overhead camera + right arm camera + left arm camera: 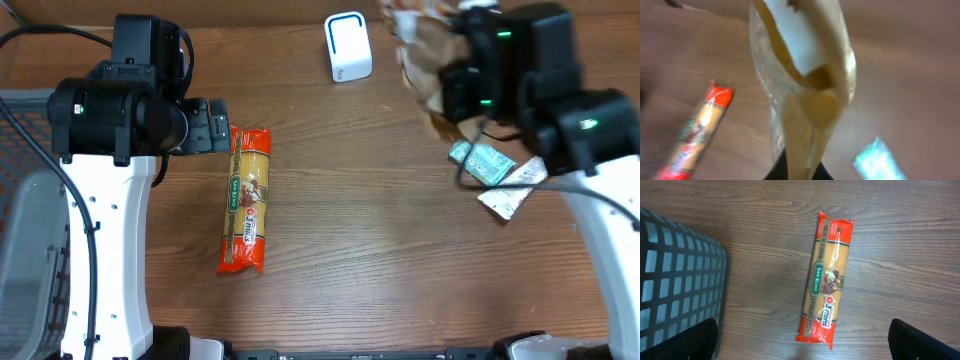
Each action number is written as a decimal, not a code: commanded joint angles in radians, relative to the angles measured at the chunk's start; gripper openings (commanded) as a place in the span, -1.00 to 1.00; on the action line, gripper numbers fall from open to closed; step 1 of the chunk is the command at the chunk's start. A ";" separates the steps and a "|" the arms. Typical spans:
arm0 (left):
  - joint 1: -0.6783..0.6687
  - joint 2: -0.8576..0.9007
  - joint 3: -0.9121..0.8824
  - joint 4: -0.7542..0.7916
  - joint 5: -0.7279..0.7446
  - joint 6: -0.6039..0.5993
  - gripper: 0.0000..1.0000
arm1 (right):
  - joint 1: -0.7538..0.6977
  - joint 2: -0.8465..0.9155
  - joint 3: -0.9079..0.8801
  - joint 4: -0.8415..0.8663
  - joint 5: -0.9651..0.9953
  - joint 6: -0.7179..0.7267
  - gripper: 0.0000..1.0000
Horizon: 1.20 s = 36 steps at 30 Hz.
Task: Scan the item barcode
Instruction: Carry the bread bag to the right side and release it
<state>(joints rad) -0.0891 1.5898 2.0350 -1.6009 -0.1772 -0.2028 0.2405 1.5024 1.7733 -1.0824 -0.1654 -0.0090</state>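
My right gripper [796, 172] is closed on a crinkly bag [810, 75], part clear film and part brown. The bag rises out of the dark fingers at the bottom edge of the right wrist view. That view is soft and blurred, so I cannot read any print or find a barcode on it. From overhead the right arm's housing covers the fingers altogether. Only the bag's upper part sticks out past it, at the far edge of the table [380, 260], to the right of the white scanner [347, 46] and apart from it. Which face of the bag is turned toward the scanner I cannot tell.

My left gripper [212, 127] stands wide open with nothing in it. In its wrist view only the two dark fingertips show, cut off at the bottom corners. Between them, down on the wood, lies a pasta packet [247, 200] with red ends, label up. No barcode shows on that face.

A grey mesh basket [675, 280] sits to the left, cropped by the frame. Two small sachets [495, 172], one green and one pale, lie partly under the right arm. Their print is too small to make out.
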 commanded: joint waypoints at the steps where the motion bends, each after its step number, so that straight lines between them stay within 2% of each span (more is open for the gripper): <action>1: 0.004 -0.004 0.001 0.002 -0.013 -0.007 0.99 | -0.154 0.015 -0.017 -0.057 -0.251 0.148 -0.93; 5: 0.004 -0.004 0.001 0.002 -0.013 -0.006 1.00 | -0.273 0.040 -0.092 -0.066 -0.265 0.147 -0.93; 8: 0.004 -0.004 0.001 0.002 -0.013 -0.007 0.99 | -0.370 0.078 -0.213 -0.046 -0.273 0.147 -0.93; 16: 0.004 -0.004 0.001 0.002 -0.013 -0.007 0.99 | -0.515 0.174 -0.562 0.227 -0.326 0.147 -0.92; 19: 0.004 -0.004 0.001 0.002 -0.013 -0.007 1.00 | -0.557 0.192 -0.581 0.248 -0.282 0.147 -0.63; 22: 0.004 -0.004 0.001 0.002 -0.013 -0.007 1.00 | -0.594 0.188 -0.576 0.234 -0.225 0.147 -0.07; 23: 0.004 -0.004 0.001 0.002 -0.013 -0.007 0.99 | -0.605 0.187 -0.568 0.217 -0.216 0.148 0.18; 24: 0.004 -0.004 0.001 0.002 -0.013 -0.007 1.00 | -0.615 0.187 -0.555 0.197 -0.208 0.153 0.32; 28: 0.004 -0.004 0.001 0.002 -0.013 -0.007 1.00 | -0.628 0.175 -0.460 0.077 -0.150 0.192 0.40; 31: 0.004 -0.004 0.001 0.002 -0.013 -0.007 0.99 | -0.605 0.149 -0.321 -0.063 -0.146 0.184 0.43; 33: 0.004 -0.004 0.001 0.002 -0.013 -0.007 1.00 | -0.572 0.126 -0.252 -0.114 -0.222 0.194 0.51; 36: 0.004 -0.004 0.001 0.002 -0.013 -0.007 1.00 | -0.509 0.109 -0.247 -0.090 -0.350 0.208 0.51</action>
<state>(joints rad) -0.0891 1.5898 2.0350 -1.6005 -0.1772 -0.2028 -0.3408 1.6638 1.4902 -1.1839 -0.3706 0.1818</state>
